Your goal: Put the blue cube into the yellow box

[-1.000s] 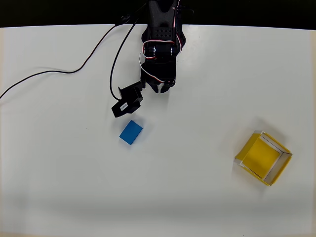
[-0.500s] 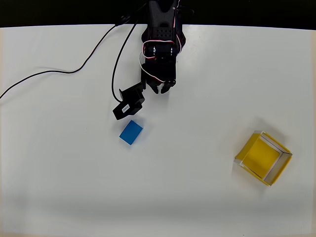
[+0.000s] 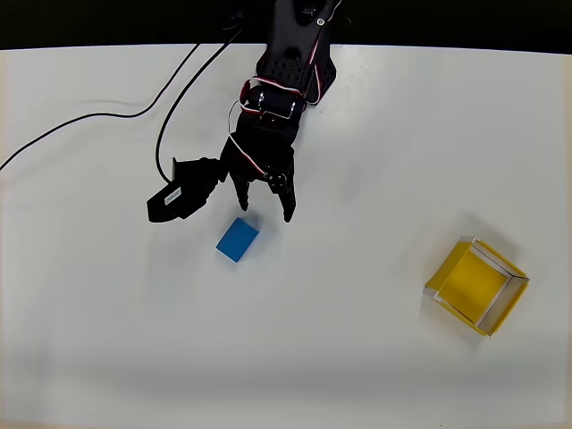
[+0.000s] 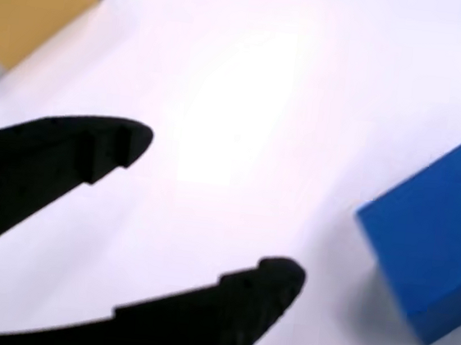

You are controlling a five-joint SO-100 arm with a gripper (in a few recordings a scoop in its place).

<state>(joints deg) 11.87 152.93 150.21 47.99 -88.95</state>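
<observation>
Reaching for the blue cube, your gripper hangs spread just above it, so you should shift right and lower around it.

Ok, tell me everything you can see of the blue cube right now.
The blue cube is a small solid block, bright blue with plain matte faces and sharp edges. It lies flat on the white table, turned diagonally in the overhead view, untouched. The open hand hovers just beyond it; the yellow box sits far right.
</observation>
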